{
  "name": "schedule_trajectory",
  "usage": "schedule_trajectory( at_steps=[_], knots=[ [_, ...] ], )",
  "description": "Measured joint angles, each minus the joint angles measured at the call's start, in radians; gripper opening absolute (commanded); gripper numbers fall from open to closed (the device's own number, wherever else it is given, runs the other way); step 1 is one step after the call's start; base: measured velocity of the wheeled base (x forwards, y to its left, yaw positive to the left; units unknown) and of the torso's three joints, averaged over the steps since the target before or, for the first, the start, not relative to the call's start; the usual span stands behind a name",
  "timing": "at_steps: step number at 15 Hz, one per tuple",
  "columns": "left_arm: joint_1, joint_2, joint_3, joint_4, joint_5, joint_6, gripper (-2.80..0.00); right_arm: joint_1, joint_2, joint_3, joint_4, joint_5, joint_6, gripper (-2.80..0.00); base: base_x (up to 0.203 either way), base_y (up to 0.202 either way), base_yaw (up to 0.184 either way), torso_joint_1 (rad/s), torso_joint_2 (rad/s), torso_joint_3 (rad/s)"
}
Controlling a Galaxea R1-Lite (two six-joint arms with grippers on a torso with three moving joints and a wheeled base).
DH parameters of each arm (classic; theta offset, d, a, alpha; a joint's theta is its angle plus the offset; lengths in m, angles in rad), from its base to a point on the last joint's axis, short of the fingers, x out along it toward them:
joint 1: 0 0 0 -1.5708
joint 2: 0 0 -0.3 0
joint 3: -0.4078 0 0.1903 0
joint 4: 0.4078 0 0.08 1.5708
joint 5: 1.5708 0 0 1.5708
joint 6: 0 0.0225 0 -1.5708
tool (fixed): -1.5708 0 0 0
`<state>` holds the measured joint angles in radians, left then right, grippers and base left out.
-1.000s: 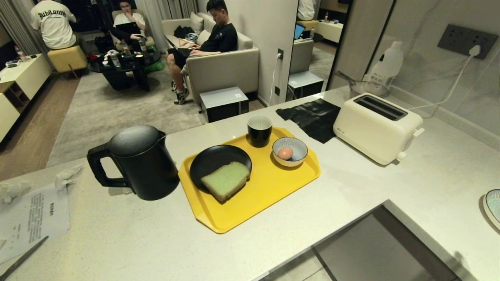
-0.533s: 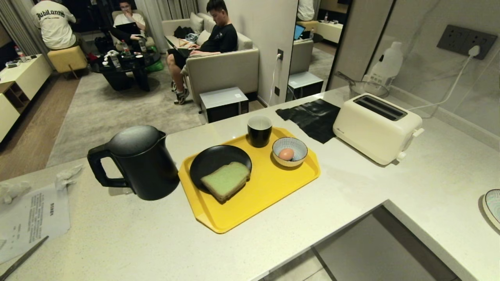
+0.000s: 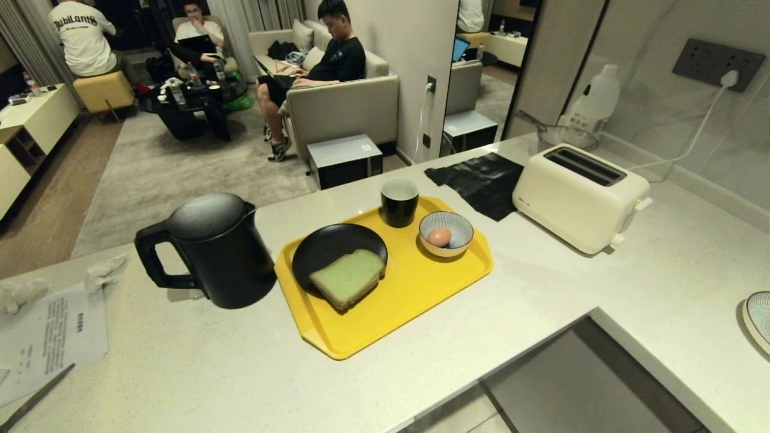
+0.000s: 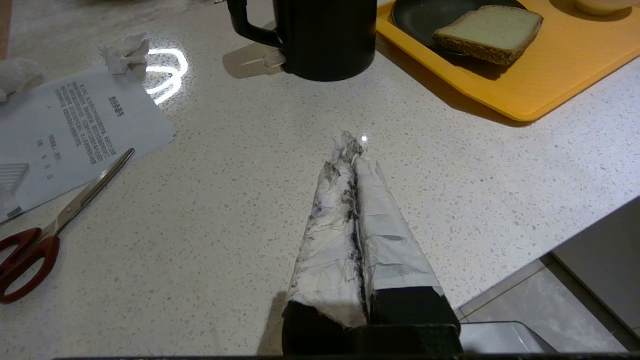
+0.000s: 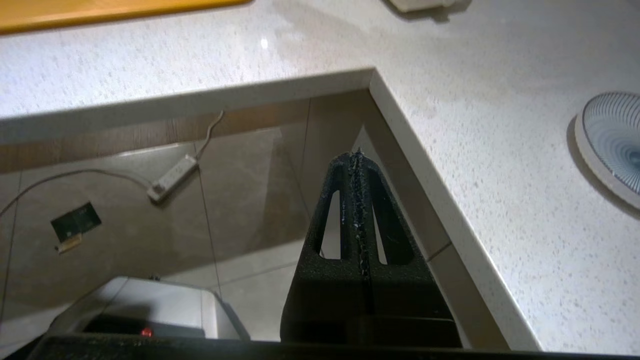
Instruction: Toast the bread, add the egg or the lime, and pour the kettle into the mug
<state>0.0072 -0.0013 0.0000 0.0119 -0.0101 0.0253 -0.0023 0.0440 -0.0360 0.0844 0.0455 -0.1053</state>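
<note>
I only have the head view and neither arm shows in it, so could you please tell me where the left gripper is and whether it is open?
Observer: The left gripper is shut and empty, over the counter on the near side of the kettle.
Operator: Thank you. And the other one?
Observer: The right gripper is shut and empty too. It hangs off the counter, above the floor by the counter's inner corner.
Operator: What is the thin grey thing beside the printed sheet?
Observer: A pair of scissors with red handles, lying on the counter beside that sheet.
</note>
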Motion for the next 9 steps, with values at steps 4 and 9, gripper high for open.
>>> schedule_trajectory(
  at_steps=[4, 9],
  knots=[
    [0.0, 0.0, 0.0, 0.0, 0.0, 0.0, -2.8, 0.002, -0.039, 0.003, -0.002, -0.003, 0.022, -2.8, 0.0, 0.0, 0.0, 0.0, 0.0, 0.0],
    [0.0, 0.0, 0.0, 0.0, -0.001, 0.0, -2.8, 0.001, -0.045, 0.003, -0.005, 0.0, 0.014, -2.8, 0.0, 0.0, 0.0, 0.0, 0.0, 0.0]
  ],
)
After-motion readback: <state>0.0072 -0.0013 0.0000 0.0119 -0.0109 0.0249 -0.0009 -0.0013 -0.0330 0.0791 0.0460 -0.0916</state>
